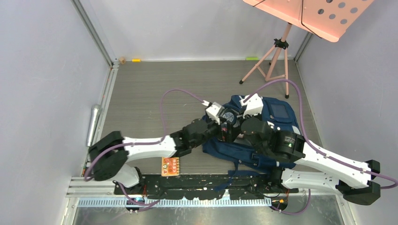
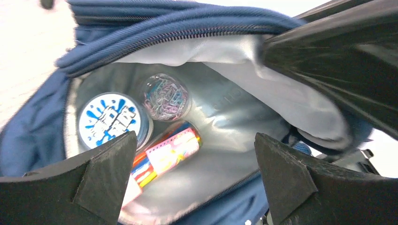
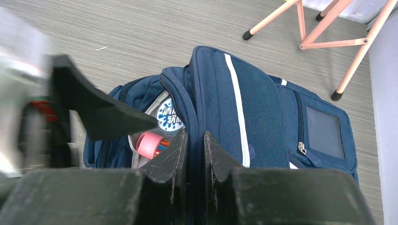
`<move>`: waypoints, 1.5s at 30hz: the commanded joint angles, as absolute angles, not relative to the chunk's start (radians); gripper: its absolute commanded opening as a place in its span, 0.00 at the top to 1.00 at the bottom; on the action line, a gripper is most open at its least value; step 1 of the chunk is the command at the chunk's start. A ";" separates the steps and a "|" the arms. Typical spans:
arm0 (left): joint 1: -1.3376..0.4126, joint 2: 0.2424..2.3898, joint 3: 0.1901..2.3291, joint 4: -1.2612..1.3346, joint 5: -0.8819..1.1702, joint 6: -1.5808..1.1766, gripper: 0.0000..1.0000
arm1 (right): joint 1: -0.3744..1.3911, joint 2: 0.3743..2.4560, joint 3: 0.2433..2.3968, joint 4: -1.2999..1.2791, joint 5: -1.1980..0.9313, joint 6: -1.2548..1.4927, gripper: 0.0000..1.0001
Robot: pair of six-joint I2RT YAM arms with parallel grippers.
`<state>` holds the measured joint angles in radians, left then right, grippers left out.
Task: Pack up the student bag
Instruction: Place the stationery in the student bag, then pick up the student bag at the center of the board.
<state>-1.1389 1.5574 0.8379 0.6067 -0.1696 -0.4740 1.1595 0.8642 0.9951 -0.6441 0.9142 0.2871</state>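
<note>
The student bag [image 1: 277, 117], navy with pale stripes, lies open at centre right of the table. My left gripper [image 2: 195, 140] hangs open just over its mouth with nothing between the fingers. Inside, on the silver lining, lie a round tin with a blue-splatter lid [image 2: 110, 119], a clear jar of paper clips [image 2: 165, 97] and a tube of coloured pens [image 2: 166, 152]. My right gripper [image 3: 195, 136] is shut on the zip rim of the student bag [image 3: 253, 103], holding the mouth open. In that view the tube's pink cap [image 3: 149, 144] shows in the opening.
A pink music stand [image 1: 281, 51] rises on its tripod behind the bag. A small orange card [image 1: 170, 166] lies near the front edge. A silver cylinder [image 1: 94, 123] rests along the left wall. Grey walls close in three sides.
</note>
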 commanded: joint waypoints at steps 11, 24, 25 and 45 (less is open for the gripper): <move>-1.038 0.967 0.670 -0.050 -0.424 -0.523 0.00 | 1.175 0.942 1.035 -0.616 0.888 0.410 0.99; -0.809 1.119 0.788 -0.029 0.051 -0.629 0.00 | 1.237 1.113 0.862 -0.548 0.529 0.655 0.98; -0.804 1.144 0.796 -0.008 0.075 -0.635 0.00 | 1.241 1.123 0.866 -0.548 0.521 0.660 0.96; -0.686 1.410 0.747 0.133 0.075 -0.719 0.00 | 0.752 1.238 1.252 -0.710 0.352 0.354 0.20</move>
<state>-0.7147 1.3720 0.7658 0.0822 0.0952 -0.7078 0.8680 1.1332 1.1950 -0.7143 0.4870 0.4522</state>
